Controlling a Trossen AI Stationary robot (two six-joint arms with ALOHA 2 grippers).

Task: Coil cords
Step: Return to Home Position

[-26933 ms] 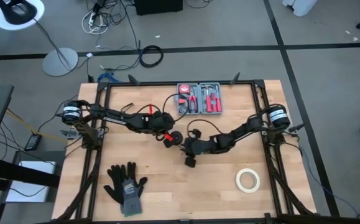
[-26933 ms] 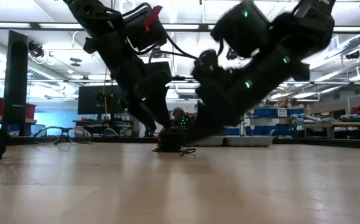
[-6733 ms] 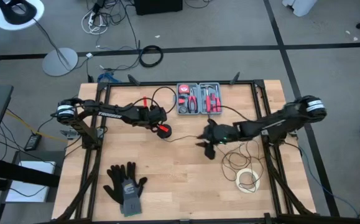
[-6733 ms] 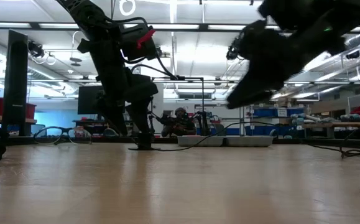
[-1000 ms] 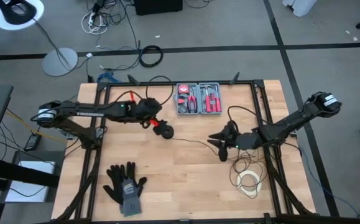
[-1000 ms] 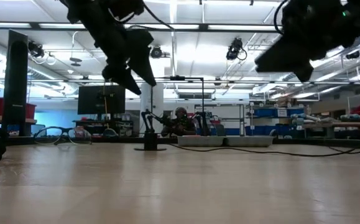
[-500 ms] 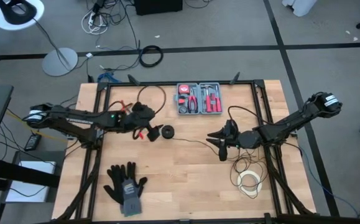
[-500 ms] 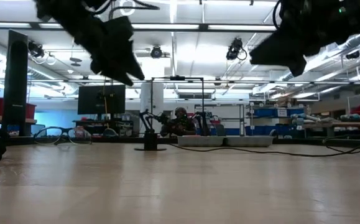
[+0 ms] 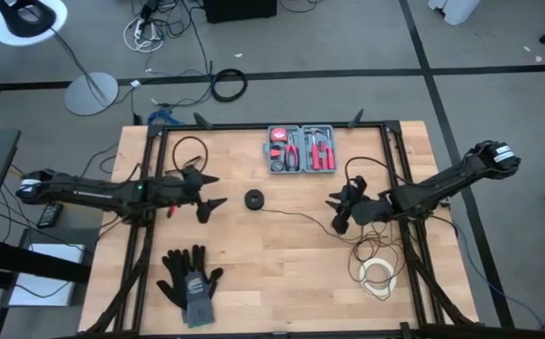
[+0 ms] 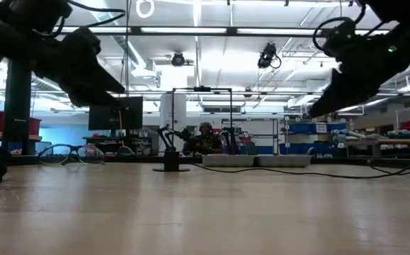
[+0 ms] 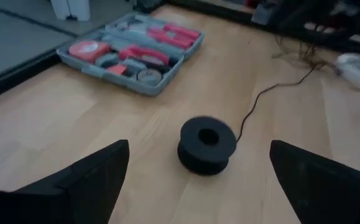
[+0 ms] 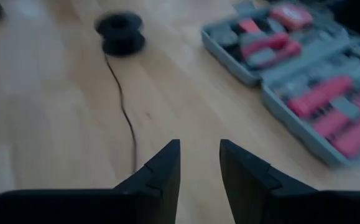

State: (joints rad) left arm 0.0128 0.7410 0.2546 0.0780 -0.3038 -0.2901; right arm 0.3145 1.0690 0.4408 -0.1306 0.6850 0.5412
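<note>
Left gripper (image 9: 216,189) has pulled away from the black spool (image 9: 254,199) toward 9 o'clock since half a second ago. Its fingers are spread wide and empty. Right gripper (image 9: 334,212) sits at the spool's 3 o'clock, fingers parted just a little, nothing in them. Thin black wire (image 9: 296,216) trails off the spool toward 3, then piles into loose loops by the white tape roll (image 9: 377,276). Looks like the handling's done and the arms just need parking. No readable writing, not even on the tool case (image 9: 302,149).
</note>
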